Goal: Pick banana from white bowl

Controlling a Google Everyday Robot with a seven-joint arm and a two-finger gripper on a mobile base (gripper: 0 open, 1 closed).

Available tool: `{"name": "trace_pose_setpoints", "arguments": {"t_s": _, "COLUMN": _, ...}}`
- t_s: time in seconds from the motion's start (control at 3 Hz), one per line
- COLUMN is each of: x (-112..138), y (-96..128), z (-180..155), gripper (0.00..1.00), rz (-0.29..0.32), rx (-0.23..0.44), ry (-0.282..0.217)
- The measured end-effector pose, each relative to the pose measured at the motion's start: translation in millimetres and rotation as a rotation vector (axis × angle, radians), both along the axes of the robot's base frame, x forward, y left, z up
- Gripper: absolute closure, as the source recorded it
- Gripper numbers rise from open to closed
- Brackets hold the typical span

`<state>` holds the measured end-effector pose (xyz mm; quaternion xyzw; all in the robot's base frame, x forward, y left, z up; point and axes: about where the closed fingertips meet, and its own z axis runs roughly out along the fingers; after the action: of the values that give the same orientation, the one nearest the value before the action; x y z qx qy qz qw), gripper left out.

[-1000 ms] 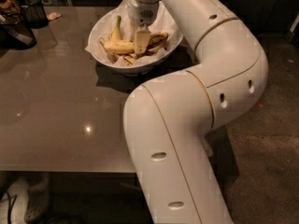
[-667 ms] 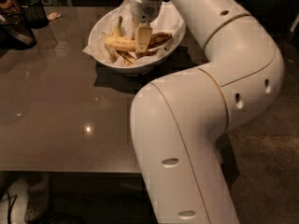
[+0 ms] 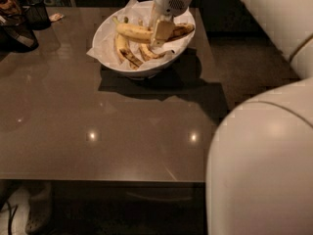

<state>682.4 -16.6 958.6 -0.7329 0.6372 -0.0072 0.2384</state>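
The white bowl [image 3: 141,71], lined with crumpled white paper, stands at the far right corner of the brown table [image 3: 98,126]. The banana [image 3: 132,32], long and yellow with brown streaks toward its right end, is held over the bowl. My gripper [image 3: 160,33] reaches down from above the bowl and is closed around the banana's middle, which one pale finger [image 3: 162,31] hides. Smaller bananas [image 3: 122,50] and short brown-striped pieces [image 3: 149,53] lie beneath it in the bowl.
A black mesh cup [image 3: 36,12] and a dark object [image 3: 14,31] stand at the table's far left corner. My large white arm [image 3: 264,170] fills the right side of the view. The table's front edge runs along the bottom.
The arm's elbow has swung right and now sits closer to the camera. The gripper has risen with the banana, which it now holds level above the other fruit.
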Motion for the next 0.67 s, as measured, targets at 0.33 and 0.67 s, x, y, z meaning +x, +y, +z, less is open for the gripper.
{"name": "trace_pose_setpoints", "arguments": {"t_s": 0.33, "x": -13.7, "y": -0.3, "z": -14.9, "gripper": 1.0, "rz": 0.007, "rx": -0.012, "ry": 0.03}}
{"name": "trace_pose_setpoints", "arguments": {"t_s": 0.67, "x": -19.0, "y": 1.0, "z": -2.3, "gripper": 1.0, "rz": 0.001, "rx": -0.044, "ry": -0.006}}
